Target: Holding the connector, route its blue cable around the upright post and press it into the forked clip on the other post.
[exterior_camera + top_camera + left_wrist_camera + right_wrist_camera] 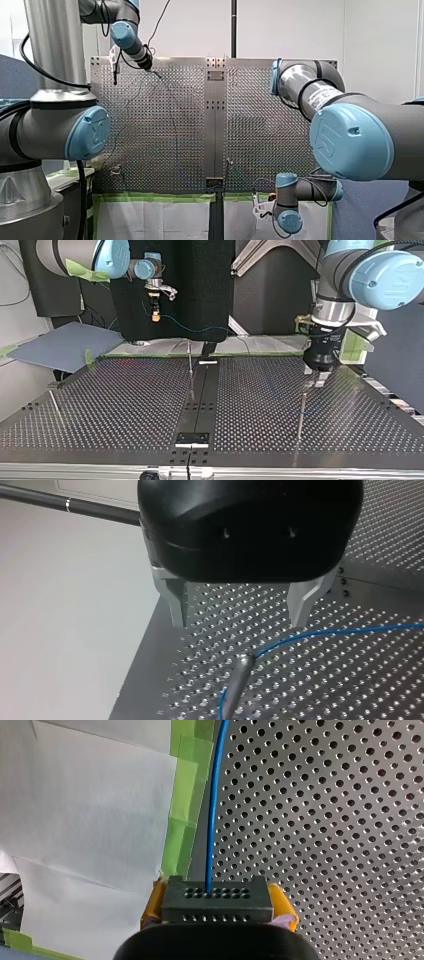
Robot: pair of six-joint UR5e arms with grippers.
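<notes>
While my right tool (217,906) clamps the connector (217,898), blue cable (212,810) running from it, my left tool (240,606) hangs open over the post (238,676), cable at its tip.

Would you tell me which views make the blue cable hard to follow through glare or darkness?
Front view: the shiny perforated metal table reflects light, so the thin blue cable reads as a faint line. Top view: it shows against the black backdrop, then fades over the dark table. Wrist views: evenly lit, cable plain, the right's leaving the black rectangular connector.
</notes>
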